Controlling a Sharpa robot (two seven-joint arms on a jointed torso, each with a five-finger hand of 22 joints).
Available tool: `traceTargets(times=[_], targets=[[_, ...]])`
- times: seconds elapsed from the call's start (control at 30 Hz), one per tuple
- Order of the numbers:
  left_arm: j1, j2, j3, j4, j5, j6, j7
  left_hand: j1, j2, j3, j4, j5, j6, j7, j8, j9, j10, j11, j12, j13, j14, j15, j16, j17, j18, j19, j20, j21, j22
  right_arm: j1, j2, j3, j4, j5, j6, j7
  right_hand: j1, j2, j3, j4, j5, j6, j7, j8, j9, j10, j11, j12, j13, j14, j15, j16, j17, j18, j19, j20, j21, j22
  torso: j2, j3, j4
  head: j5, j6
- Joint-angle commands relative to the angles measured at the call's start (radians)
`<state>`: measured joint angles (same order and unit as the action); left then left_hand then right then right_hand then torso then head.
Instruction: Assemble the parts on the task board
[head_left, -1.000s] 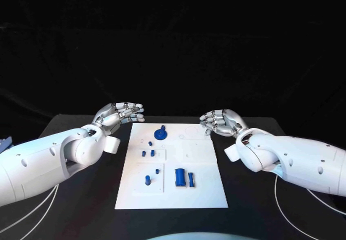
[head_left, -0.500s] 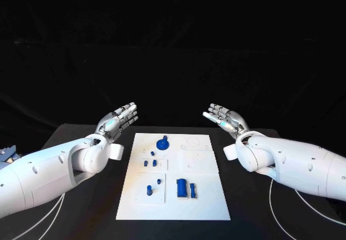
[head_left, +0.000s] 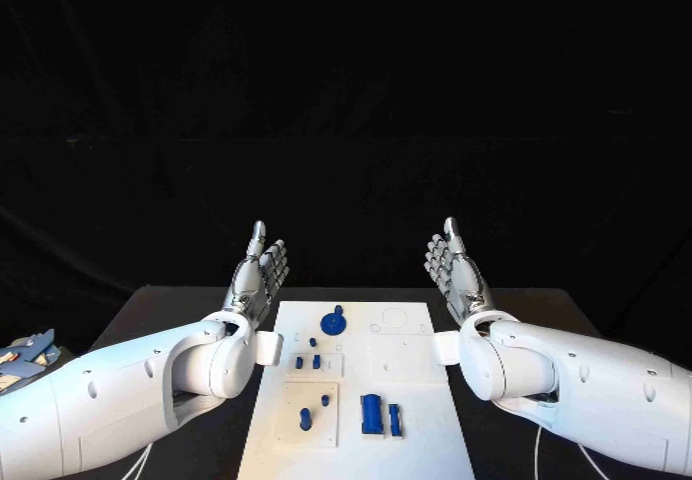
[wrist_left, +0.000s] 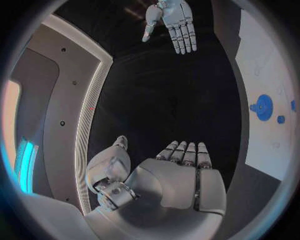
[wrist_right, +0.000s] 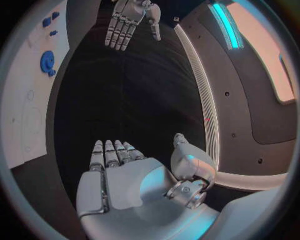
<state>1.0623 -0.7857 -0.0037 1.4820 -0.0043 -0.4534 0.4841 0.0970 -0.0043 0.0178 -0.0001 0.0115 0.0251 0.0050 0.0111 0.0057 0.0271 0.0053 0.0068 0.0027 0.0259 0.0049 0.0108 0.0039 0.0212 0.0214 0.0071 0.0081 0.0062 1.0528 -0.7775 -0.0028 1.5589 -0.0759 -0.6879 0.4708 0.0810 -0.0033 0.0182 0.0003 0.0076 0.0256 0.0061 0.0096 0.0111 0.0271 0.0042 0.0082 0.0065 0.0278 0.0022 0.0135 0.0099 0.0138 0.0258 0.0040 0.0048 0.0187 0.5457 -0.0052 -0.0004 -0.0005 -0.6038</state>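
On the black table (head_left: 173, 300) lies the white rectangular task board (head_left: 411, 440), between the two white arms, and the small blue plastic parts are spread over its left and middle areas. A round blue disc with a knob (head_left: 335, 322) sits near the far end of the board; closer to the robot come a few short blue pegs (head_left: 307, 362) on a raised white square, then a blue peg pair (head_left: 313, 412) on another white square, and beside it a larger blue cylinder block (head_left: 372, 413) with a thin blue bar (head_left: 395, 419) just next to it. The right part of the board shows only pale circular outlines and a white square (whether these are free seats for parts cannot be told). The silver left hand (head_left: 260, 272) is lifted above the far left corner of the board, fingers stretched straight and apart, holding nothing. The silver right hand (head_left: 456, 268) mirrors it at the far right corner, also flat, spread and without any part. Whether the pieces already stand in their final places or wait for moving is not settled: such a scene fits both a board ready for assembling and a board where the work is complete.
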Motion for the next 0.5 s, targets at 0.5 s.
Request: traceTargets(times=[0.5], targets=[[-0.012, 0.006, 0.004, 0.088, 0.004, -0.317, 0.036, -0.097, 0.004, -0.018, 0.0, -0.012, -0.025, -0.005, -0.011, -0.006, -0.027, -0.005, -0.007, -0.003, -0.026, -0.005, -0.011, -0.004, -0.021, -0.021, -0.007, -0.008, -0.006, -0.003, -0.003, 0.003, 0.011, 0.076, -0.082, 0.049, -0.081, 0.003, -0.018, 0.0, -0.008, -0.026, -0.006, -0.01, -0.011, -0.027, -0.004, -0.008, -0.007, -0.028, -0.002, -0.014, -0.01, -0.014, -0.026, -0.004, -0.005, -0.019, -0.002, 0.0052, 0.0004, 0.0, 0.004]])
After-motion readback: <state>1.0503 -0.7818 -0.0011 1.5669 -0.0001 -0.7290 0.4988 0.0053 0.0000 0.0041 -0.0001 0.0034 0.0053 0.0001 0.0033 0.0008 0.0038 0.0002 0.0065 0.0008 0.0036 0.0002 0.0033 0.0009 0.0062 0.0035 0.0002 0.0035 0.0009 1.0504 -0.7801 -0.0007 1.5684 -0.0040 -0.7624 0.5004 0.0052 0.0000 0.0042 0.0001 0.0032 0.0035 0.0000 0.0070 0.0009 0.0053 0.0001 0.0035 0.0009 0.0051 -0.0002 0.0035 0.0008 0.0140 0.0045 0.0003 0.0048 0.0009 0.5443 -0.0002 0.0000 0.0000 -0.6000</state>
